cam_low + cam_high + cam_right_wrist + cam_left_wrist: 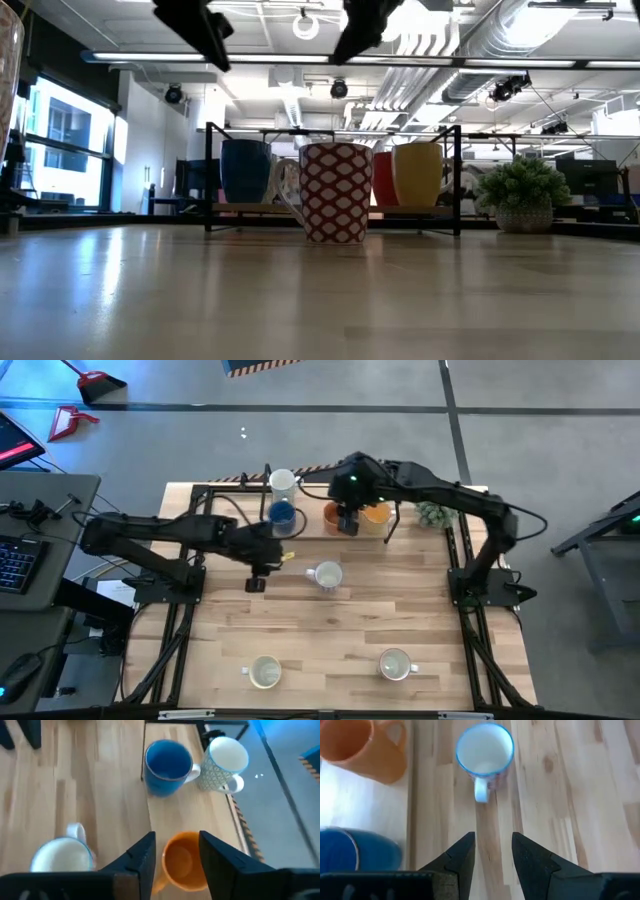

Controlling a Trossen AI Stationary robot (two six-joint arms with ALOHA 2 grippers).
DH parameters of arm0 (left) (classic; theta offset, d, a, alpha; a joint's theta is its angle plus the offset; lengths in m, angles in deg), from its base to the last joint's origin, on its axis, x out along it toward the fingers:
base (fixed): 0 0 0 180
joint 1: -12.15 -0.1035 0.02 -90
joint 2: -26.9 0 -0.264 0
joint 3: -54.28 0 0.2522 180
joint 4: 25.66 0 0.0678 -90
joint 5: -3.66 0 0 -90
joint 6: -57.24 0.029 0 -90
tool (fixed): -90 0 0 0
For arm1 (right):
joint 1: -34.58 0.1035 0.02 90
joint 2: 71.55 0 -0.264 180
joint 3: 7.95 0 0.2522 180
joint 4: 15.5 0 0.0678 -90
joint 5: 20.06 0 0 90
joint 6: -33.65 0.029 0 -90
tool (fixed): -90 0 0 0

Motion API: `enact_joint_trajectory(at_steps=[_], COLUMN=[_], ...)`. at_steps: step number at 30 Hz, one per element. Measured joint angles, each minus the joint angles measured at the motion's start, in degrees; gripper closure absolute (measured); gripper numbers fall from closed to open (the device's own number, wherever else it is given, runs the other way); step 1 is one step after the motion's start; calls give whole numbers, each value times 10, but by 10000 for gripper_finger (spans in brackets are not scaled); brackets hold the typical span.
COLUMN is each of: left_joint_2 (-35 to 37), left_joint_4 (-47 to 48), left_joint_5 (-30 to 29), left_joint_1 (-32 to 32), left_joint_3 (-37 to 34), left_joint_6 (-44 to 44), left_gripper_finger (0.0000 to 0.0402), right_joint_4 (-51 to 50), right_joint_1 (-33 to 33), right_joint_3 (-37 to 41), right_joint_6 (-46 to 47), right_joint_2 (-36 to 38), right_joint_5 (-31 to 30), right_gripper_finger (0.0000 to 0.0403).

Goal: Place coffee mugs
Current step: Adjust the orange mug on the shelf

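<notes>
The right gripper [347,520] hovers with its fingers spread and empty directly above a darker orange mug [184,859] on the raised shelf [310,536] at the table's back edge. Just beside it on the shelf stands a yellow-orange mug [376,513], farther along a glossy blue mug [167,766] and, beyond that, a cream mug [224,762] with a fine dotted pattern. So four mugs look placed, as far as I can judge. The left gripper [262,563] hangs over the bare pale wood tabletop [330,635], fingers apart and holding nothing; ahead of it sits a white mug [485,752] with a blue rim and red lattice print, handle turned toward the fingers. Well away from both grippers, at the table's front, two more white mugs [265,673] wait, so at least three seem left. All are round, smooth ceramic with loop handles.
</notes>
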Motion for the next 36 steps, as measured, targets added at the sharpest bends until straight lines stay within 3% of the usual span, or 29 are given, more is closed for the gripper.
enact_joint_trajectory(at_steps=[5, 10, 14, 21, 36], left_joint_2=[58, 72, 72, 72, 71], left_joint_4=[2, -9, -9, -1, 21], left_joint_5=[0, 5, 4, -5, -2], left_joint_1=[-3, -9, -9, -10, -10], left_joint_3=[-28, -28, -28, -28, -28], left_joint_6=[42, 120, 75, 80, 61], left_gripper_finger=[282, 282, 282, 282, 282], right_joint_4=[-7, -13, -24, -92, -117], right_joint_1=[2, 2, -7, -53, -103], right_joint_3=[-103, -162, -166, -166, -165], right_joint_6=[-7, 0, -6, 55, 20], right_joint_2=[-71, -103, -104, -136, -227], right_joint_5=[0, -11, -9, 17, 14], right_gripper_finger=[270, 270, 270, 270, 270])
